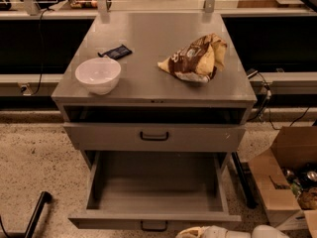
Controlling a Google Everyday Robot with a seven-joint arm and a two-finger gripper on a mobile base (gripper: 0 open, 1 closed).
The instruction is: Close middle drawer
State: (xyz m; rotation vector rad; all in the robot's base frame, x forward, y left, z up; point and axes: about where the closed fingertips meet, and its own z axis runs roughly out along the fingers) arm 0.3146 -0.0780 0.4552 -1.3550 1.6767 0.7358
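Observation:
The middle drawer [153, 192] is pulled far out of the grey cabinet. It is a deep, plain grey box with nothing in it. Its low front with a small black handle [154, 225] lies near the bottom edge of the view. My gripper [198, 231] is pale and shows at the bottom edge. It is just right of the handle, at the outer face of the drawer front. Only part of it and of the wrist show. The top drawer [154, 136] above has a larger black handle, with a dark gap over it.
On the cabinet top [158, 43] are a white bowl [98, 75], a small dark packet [115, 52] and a brown chip bag [195, 58]. An open cardboard box [287, 182] stands on the floor at the right. A black bar [34, 214] is at the lower left.

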